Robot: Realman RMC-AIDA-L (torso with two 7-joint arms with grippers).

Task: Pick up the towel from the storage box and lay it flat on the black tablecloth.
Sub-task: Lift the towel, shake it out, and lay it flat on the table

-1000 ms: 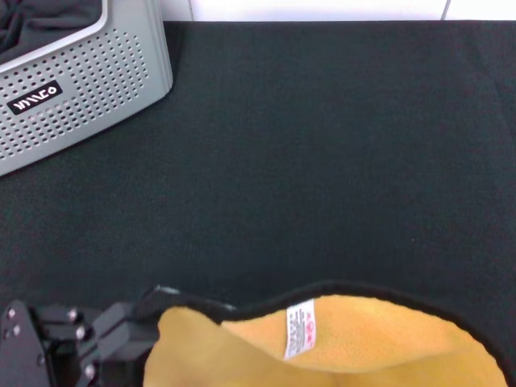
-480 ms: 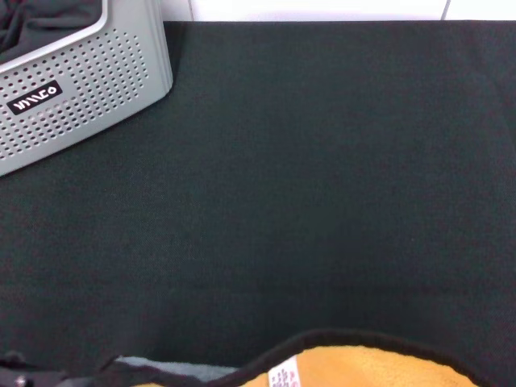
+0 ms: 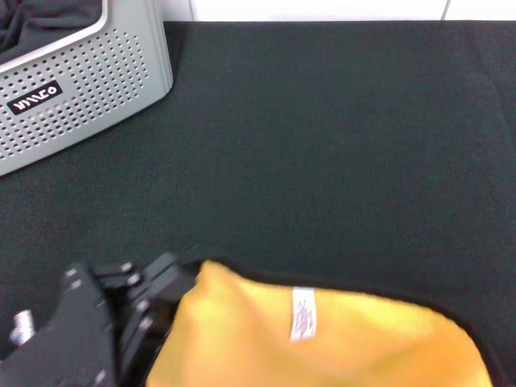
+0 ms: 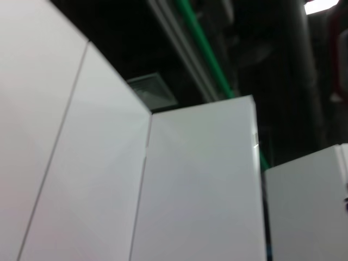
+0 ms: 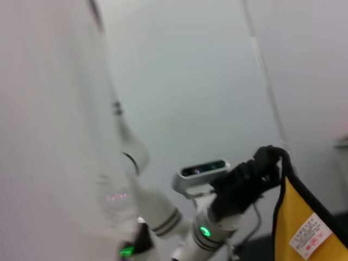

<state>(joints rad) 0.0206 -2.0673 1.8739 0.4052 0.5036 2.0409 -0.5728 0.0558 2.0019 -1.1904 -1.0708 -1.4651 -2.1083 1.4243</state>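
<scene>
The towel (image 3: 363,343), yellow-orange with black trim and a white care label (image 3: 303,314), hangs spread along the near edge of the head view, over the black tablecloth (image 3: 322,145). My left gripper (image 3: 181,278) is shut on the towel's left corner at the bottom left. The right wrist view shows that same gripper (image 5: 266,157) farther off, holding the towel (image 5: 304,217) by its top corner. My right gripper is out of view; the towel's right end runs off the bottom right. The storage box (image 3: 81,89) stands at the far left.
Folded black fabric (image 3: 40,20) lies inside the storage box. A white wall edge (image 3: 322,10) runs behind the tablecloth. The left wrist view shows only white panels (image 4: 190,190) and a dark ceiling.
The towel sank almost out of view half a second ago and has come back up and forward. My left gripper is more fully in view, lower and farther forward than one second ago.
</scene>
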